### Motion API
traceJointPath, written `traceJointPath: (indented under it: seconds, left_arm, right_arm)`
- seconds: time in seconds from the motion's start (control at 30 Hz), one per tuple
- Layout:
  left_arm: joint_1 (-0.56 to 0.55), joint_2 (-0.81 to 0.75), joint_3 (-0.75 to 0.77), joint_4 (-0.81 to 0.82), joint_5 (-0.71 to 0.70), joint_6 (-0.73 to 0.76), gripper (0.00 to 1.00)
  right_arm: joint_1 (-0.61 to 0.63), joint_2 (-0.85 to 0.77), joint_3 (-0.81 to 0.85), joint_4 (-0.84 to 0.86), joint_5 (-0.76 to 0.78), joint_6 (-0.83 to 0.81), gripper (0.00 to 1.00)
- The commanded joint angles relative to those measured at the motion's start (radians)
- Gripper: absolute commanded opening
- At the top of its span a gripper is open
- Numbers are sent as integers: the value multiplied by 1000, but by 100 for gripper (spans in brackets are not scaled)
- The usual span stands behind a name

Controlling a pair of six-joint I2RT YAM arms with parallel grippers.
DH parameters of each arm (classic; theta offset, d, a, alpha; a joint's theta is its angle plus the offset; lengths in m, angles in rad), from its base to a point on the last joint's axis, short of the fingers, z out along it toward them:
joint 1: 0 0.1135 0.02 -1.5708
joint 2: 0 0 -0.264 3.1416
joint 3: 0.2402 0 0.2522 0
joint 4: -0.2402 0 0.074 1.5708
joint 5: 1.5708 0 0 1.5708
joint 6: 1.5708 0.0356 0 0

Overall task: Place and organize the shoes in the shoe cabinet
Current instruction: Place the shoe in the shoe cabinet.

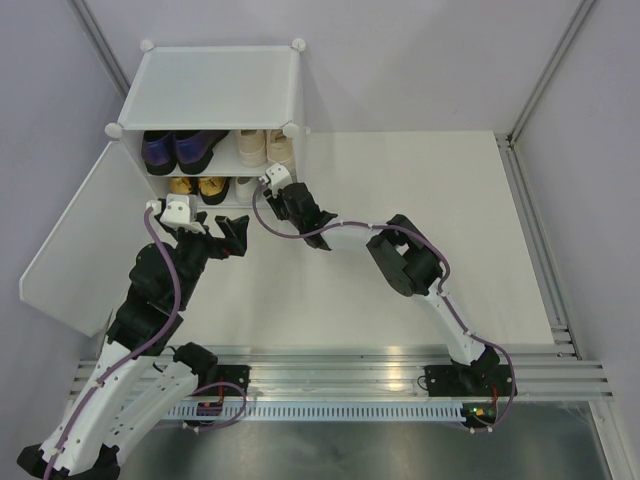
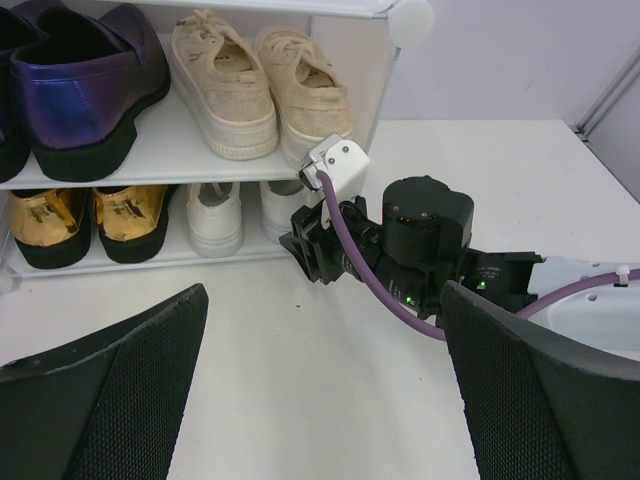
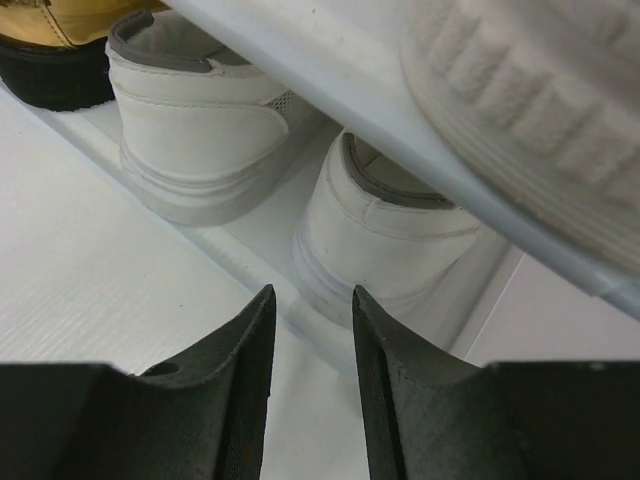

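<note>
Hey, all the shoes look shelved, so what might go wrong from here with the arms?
The right pincer sits right behind the nearest white sneaker; a push could skew it. The beige sneaker overhangs the shelf above the right arm; lifting might knock it off. The open left pincer is near that arm; they might clash.

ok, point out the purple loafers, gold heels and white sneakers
purple loafers (image 2: 70,100): left wrist view, glossy upper.
gold heels (image 2: 130,212): left wrist view, gold upper.
white sneakers (image 3: 385,235): right wrist view, heel back.
</note>
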Motion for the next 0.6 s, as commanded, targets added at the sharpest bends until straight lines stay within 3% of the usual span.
traceJointPath:
  seconds: [0.0, 0.37, 0.57]
  left_arm:
    - [-5, 4, -6, 39, -4, 35, 99]
    - [-5, 10, -6, 41, -12, 38, 100]
    - [-5, 1, -7, 39, -27, 42, 100]
  right_arm:
    - [-23, 18, 58, 0, 25, -5, 41]
    - [-22, -17, 58, -79, -104, 13, 41]
    - [26, -173, -63, -93, -291, -16, 52]
